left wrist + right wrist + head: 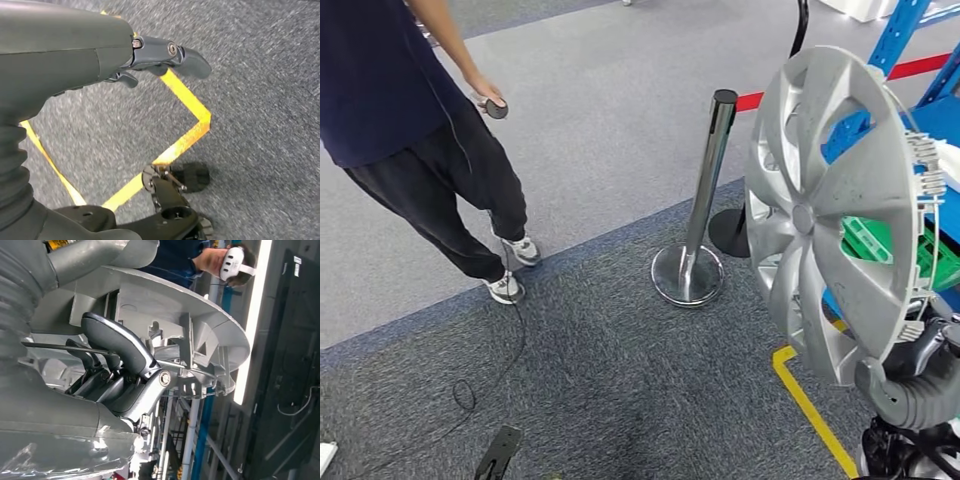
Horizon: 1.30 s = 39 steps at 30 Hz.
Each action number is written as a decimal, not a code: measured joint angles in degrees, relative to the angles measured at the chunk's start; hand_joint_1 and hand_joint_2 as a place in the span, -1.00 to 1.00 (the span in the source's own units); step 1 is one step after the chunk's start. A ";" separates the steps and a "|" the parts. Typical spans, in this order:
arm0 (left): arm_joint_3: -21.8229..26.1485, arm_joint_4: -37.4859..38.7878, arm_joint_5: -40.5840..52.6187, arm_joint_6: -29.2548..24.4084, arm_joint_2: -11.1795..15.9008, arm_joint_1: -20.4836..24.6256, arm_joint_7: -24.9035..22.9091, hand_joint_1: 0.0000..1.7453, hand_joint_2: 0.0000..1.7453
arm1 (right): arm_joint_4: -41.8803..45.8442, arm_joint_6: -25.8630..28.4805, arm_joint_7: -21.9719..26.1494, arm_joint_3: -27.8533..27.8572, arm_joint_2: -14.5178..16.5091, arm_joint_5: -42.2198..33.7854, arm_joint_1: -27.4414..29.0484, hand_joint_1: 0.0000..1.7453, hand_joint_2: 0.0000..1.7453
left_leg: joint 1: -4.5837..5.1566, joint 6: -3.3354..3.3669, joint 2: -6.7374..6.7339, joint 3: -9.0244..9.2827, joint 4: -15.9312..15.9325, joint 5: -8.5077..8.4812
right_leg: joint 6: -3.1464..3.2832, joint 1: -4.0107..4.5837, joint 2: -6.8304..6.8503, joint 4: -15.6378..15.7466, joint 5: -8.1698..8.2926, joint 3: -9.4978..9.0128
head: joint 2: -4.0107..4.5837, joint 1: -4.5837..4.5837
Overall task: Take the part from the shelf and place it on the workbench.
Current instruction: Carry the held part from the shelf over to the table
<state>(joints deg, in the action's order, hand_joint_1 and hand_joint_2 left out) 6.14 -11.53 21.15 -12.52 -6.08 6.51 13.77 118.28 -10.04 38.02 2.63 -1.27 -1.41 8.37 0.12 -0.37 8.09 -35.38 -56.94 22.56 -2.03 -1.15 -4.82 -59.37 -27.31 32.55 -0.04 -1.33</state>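
Observation:
The part is a silver wheel cover (pixel 833 200), held upright at the right of the head view, its spoked face turned toward me. My right hand (pixel 924 375) grips its lower rim from behind. The right wrist view shows that hand (pixel 117 375) with dark fingers curled around the wire ring and ribs on the back of the wheel cover (pixel 177 315). My left hand (pixel 158 57) hangs over the grey carpet with its fingers stretched out and nothing in them.
A chrome barrier post (pixel 701 190) on a round base stands mid-floor, a second dark base (pixel 731 232) behind it. A person (pixel 418 130) stands at the left holding a small controller. Blue shelf frame (pixel 901 40) with green crates (pixel 924 255) is behind the cover. Yellow floor tape (pixel 810 405) runs nearby.

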 joint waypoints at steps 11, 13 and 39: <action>2.13 0.00 -1.30 -0.11 -0.22 -0.56 1.06 -1.00 1.00 | -1.26 1.95 -1.70 -2.23 -0.02 -0.28 -3.07 1.00 1.00 | -0.46 -1.87 -9.77 -2.49 -6.92 2.78 | 1.43 0.61 8.93 0.96 0.56 -0.34 | 0.00 -0.80; 2.16 -0.01 -1.30 -0.16 -0.34 -0.41 1.14 -1.00 1.00 | -1.27 1.97 -1.71 -2.38 -0.02 -0.31 -3.25 1.00 1.00 | -0.27 -1.38 -11.66 0.66 -1.09 1.12 | 0.82 0.92 10.11 0.80 0.30 -0.44 | 0.00 -0.63; 2.34 0.05 1.57 -0.85 -1.61 -2.95 -0.50 -1.00 1.00 | -0.98 2.83 -3.11 -2.47 -5.03 -2.48 1.39 1.00 1.00 | -0.20 -1.14 -7.48 -7.37 -15.82 7.38 | 1.63 0.68 7.11 0.50 1.01 0.64 | 0.00 -0.40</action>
<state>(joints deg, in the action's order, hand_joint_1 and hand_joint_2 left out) 8.48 -11.47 22.71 -13.37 -7.68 3.56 13.27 117.30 -7.22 34.91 0.16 -6.30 -3.89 9.76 -0.09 -1.51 0.61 -42.76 -72.76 29.94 -0.40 -0.47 2.29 -58.86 -26.29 33.18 -0.04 -1.73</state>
